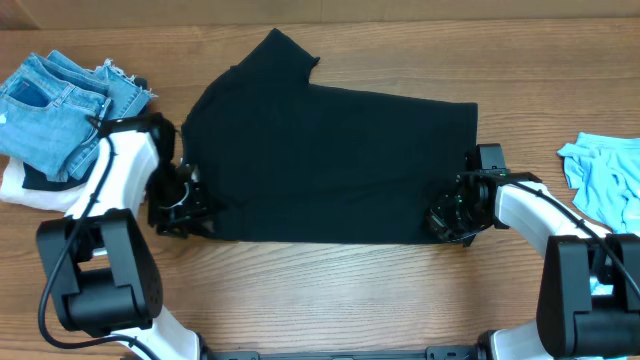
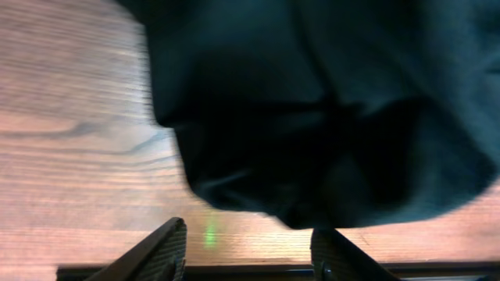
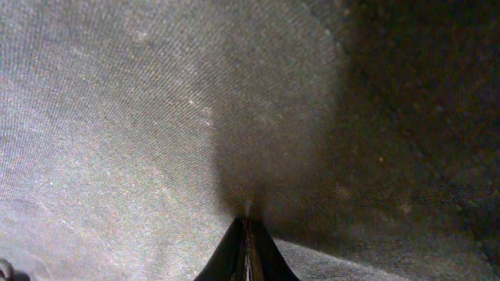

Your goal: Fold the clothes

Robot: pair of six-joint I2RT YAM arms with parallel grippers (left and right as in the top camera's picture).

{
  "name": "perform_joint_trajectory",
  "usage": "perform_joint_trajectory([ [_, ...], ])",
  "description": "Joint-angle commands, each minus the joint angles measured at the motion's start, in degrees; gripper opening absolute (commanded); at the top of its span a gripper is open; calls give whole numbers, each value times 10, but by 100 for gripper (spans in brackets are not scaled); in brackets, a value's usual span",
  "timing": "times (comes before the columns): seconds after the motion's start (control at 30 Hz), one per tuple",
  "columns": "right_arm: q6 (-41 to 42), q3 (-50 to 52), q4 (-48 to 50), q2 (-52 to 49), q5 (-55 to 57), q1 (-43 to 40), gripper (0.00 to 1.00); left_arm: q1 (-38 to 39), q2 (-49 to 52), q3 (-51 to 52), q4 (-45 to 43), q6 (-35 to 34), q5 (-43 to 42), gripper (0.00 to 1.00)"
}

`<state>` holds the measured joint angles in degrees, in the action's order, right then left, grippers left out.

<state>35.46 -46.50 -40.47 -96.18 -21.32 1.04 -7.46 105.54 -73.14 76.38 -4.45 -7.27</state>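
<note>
The clothes, a black T-shirt [image 1: 330, 160], lie spread flat across the middle of the wooden table [image 1: 330, 280], with one sleeve pointing to the far edge. My left gripper [image 1: 185, 210] sits at the shirt's near left corner. In the left wrist view it [image 2: 254, 254] stands open over bare wood, and the bunched black fabric [image 2: 336, 109] lies just beyond its fingertips. My right gripper [image 1: 448, 218] is at the near right corner. In the right wrist view it [image 3: 246, 250] is shut, and the dark cloth [image 3: 156, 117] puckers into its tips and fills the picture.
Folded blue denim [image 1: 60, 105] rests on a cream-white garment [image 1: 25, 190] at the far left. A light blue garment [image 1: 605, 175] lies at the right edge. Both arm bases stand at the table's near side.
</note>
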Motion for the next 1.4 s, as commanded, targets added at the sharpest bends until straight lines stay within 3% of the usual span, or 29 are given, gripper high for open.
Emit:
perform_joint_trajectory([
  [0.0, -12, 24, 1, -37, 112, -14, 4, 53, -16, -5, -21, 17, 5, 58],
  [0.07, -14, 24, 2, -37, 113, -14, 4, 70, -16, -4, -40, 17, 38, 60],
  [0.17, -14, 24, 7, -37, 113, -14, 4, 71, -16, 5, -68, 17, 45, 44],
  [0.2, -14, 24, 8, -37, 112, -14, 4, 71, -16, 11, -76, 18, 51, 37],
  [0.23, -14, 24, 9, -37, 113, -14, 4, 71, -16, 17, -81, 17, 64, 16],
  [0.27, -14, 24, 10, -37, 113, -14, 4, 70, -16, 19, -74, 17, 89, 4],
  [0.4, -27, 24, 12, -37, 114, -14, 4, 31, -17, 12, -25, -42, 181, 4],
  [0.5, -27, 24, 12, -37, 114, -14, 4, -16, -19, -6, -12, -45, 183, 4],
  [0.7, -27, 24, 12, -37, 114, -14, 4, -65, -19, -43, 2, -33, 187, 30],
  [0.8, -27, 24, 12, -37, 114, -14, 4, -69, -19, -54, 8, -33, 186, 30],
  [0.87, -26, 24, 12, -37, 114, -14, 4, -69, -19, -54, 29, -31, 101, 29],
  [0.93, -27, 24, 11, -37, 110, -14, 4, -65, -30, -54, 28, -20, 21, 22],
  [1.0, -27, 24, 18, -37, 108, -14, 4, -59, -73, -54, 8, -42, 1, 23],
  [1.1, -27, 24, 19, -37, 93, -14, 4, -100, -213, -53, -30, -193, 6, 45],
  [1.13, -27, 24, 19, -37, 88, -14, 4, -117, -234, -50, -36, -205, 2, 62],
  [1.17, -27, 24, 18, -37, 83, -14, 4, -142, -250, -44, -38, -205, -21, 68],
  [1.27, -26, 24, 18, -37, 83, -14, 4, -174, -244, 16, -53, -200, -59, 80],
  [1.37, -26, 24, 19, -37, 77, -14, 4, -177, -243, 146, -130, -200, -99, 81],
])
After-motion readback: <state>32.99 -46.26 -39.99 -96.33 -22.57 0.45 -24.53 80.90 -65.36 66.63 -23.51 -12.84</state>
